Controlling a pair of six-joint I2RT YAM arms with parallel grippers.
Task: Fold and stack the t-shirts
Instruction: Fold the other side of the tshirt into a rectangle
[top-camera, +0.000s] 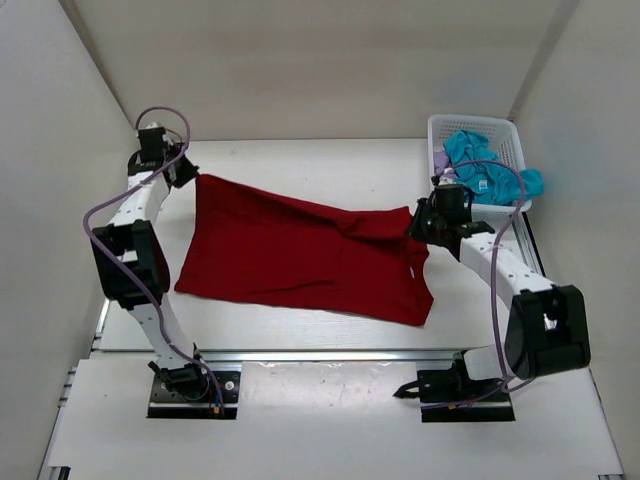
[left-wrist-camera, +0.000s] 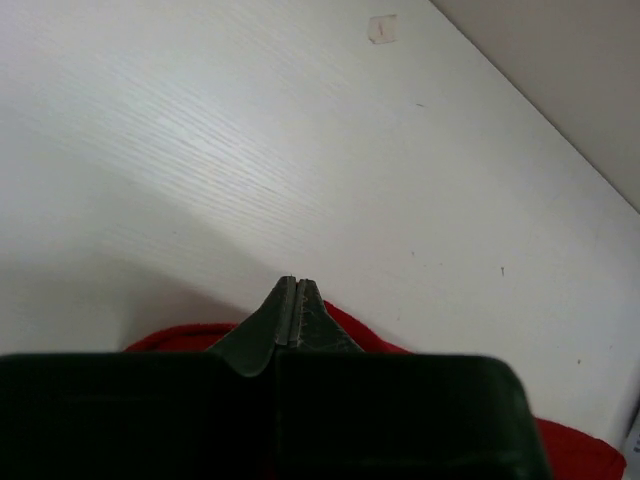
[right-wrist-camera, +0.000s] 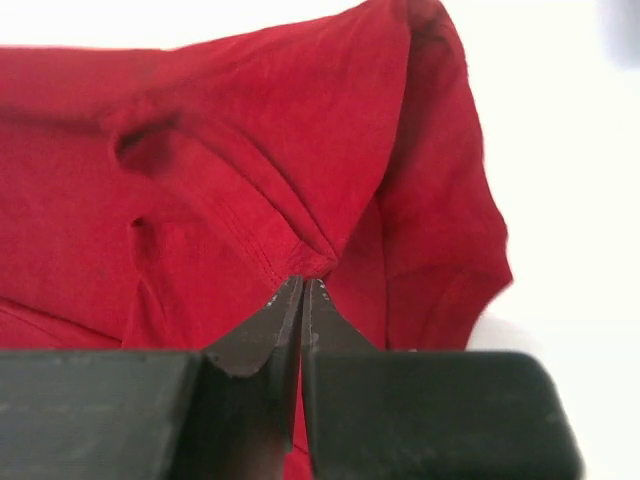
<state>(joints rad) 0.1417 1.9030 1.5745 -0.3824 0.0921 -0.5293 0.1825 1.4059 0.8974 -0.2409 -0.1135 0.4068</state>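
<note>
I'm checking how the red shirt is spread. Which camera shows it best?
Top external: the whole dark red shirt shows, spread on the table. The right wrist view shows only bunched cloth at its fingers; the left wrist view, just a red sliver.

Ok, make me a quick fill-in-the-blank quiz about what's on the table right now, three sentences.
1. The spread shirt on the table is dark ___.
2. The teal shirt lies in the white basket at the table's far ___ corner.
3. The right gripper is ___ on the spread shirt's cloth.
Missing words: red; right; shut.
</note>
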